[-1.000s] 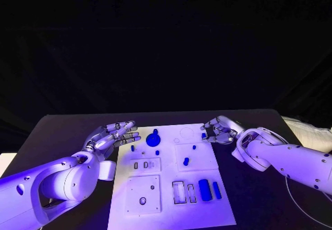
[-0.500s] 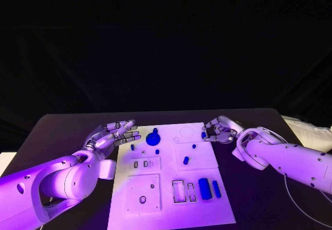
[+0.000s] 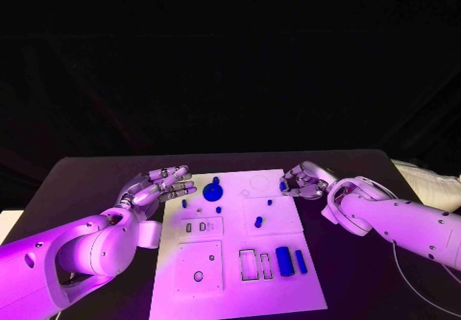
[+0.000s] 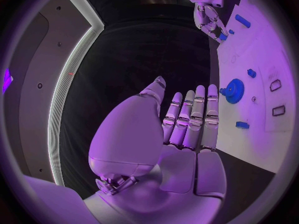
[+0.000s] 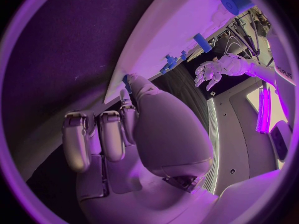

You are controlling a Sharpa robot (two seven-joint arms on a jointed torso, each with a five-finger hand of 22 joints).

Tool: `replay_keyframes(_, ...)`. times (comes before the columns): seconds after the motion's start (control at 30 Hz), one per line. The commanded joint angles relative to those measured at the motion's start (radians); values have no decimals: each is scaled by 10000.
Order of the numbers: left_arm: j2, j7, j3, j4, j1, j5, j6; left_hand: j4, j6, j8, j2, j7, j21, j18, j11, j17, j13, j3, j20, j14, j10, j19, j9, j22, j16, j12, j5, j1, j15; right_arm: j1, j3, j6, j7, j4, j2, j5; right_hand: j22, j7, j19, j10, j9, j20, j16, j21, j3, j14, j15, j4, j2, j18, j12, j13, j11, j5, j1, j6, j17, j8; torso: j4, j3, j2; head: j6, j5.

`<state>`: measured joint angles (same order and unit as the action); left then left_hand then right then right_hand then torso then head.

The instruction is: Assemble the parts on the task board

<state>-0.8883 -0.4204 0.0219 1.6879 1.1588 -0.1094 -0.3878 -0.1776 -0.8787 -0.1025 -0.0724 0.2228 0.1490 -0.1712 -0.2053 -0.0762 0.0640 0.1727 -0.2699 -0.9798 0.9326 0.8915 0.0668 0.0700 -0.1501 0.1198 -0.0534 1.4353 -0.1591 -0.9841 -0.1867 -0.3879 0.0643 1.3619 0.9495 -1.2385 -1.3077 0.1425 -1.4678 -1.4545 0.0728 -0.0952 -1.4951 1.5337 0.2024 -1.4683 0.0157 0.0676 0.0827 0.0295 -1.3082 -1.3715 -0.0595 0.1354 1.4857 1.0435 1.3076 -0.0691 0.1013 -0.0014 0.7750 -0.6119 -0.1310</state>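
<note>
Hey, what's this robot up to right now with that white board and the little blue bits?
It is assembling parts on the task board. The right hand sits at the board's far right edge with its fingers curled around a small blue part. The left hand hovers open beside the board's left edge, holding nothing. The blue gear and the blue bars lie on the board.
</note>
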Motion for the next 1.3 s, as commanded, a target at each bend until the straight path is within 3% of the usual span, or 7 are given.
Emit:
replay_keyframes(0.03,18,-41,-6,3,0,53,204,48,8,42,61,292,-46,-99,12,16,-6,-9,3,-24,-64,81,-6,-10,66,-22,46,24,-41,42,19,278,31,21,-15,-113,-1811,-3,-426,-10,9,-1,-47,28,45,-757,17,1,-74,-89,22,-203,69,-22,-37,48,1386,-44,5,2,-7,-11,1)
replay_keyframes(0.43,29,-10,-5,-7,-3,53,210,78,3,41,80,289,-53,-100,15,17,-6,9,3,-29,-62,90,-6,-11,69,-21,47,38,-40,49,19,299,56,18,-52,-112,-1827,-25,-437,-27,10,16,-55,34,135,-761,35,-12,-114,-93,-3,-222,88,20,-119,141,1403,-44,-7,5,-4,-48,22)
replay_keyframes(0.8,42,11,-5,-34,-6,53,197,99,-1,40,91,283,-58,-100,17,18,-6,20,4,-31,-61,95,-5,-12,71,-20,47,48,-39,55,19,272,189,13,-84,-94,-1833,-247,-439,-41,99,130,-43,34,511,-759,180,-157,-315,-93,-3,-237,265,256,-233,800,1395,-257,-7,6,-11,-70,28)
replay_keyframes(1.03,36,23,-4,-67,-7,53,181,109,-2,39,97,282,-61,-100,18,18,-5,27,4,-32,-60,97,-5,-12,72,-19,48,56,-38,56,18,-69,184,28,-67,-67,-1827,-448,-434,-47,204,251,-8,29,759,-749,316,-263,-548,-91,66,-199,431,366,-321,1272,1351,-479,7,9,-9,-89,28)
replay_keyframes(1.3,30,28,-4,-69,-7,53,175,145,-5,39,111,279,-69,-101,21,19,-5,43,6,-36,-58,105,-5,-13,75,-18,47,76,-36,56,-1,-476,77,251,-66,20,-1823,-492,-431,-46,240,310,-15,25,895,-754,365,-340,-649,-90,117,-172,479,327,-362,1322,1372,-521,-5,3,-20,-79,34)
